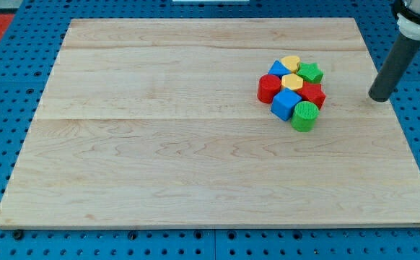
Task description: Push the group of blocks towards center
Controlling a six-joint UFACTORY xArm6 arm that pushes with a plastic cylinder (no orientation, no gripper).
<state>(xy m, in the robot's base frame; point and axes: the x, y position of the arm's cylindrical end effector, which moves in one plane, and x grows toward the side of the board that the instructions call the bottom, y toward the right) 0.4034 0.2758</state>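
Note:
A tight group of blocks lies right of the board's middle, toward the view's top. It holds a red cylinder [268, 89], a blue block [278, 69], a yellow heart [291, 63], a green star [311, 72], a yellow hexagon [292, 81], a red pentagon [313, 94], a blue cube [286, 105] and a green cylinder [304, 115]. My tip [378, 97] rests on the board to the right of the group, about level with the red pentagon and clear of every block.
The wooden board [159, 159] lies on a blue pegboard table [1, 108]. The rod's white collar [412, 29] shows at the view's top right. The board's right edge runs just right of my tip.

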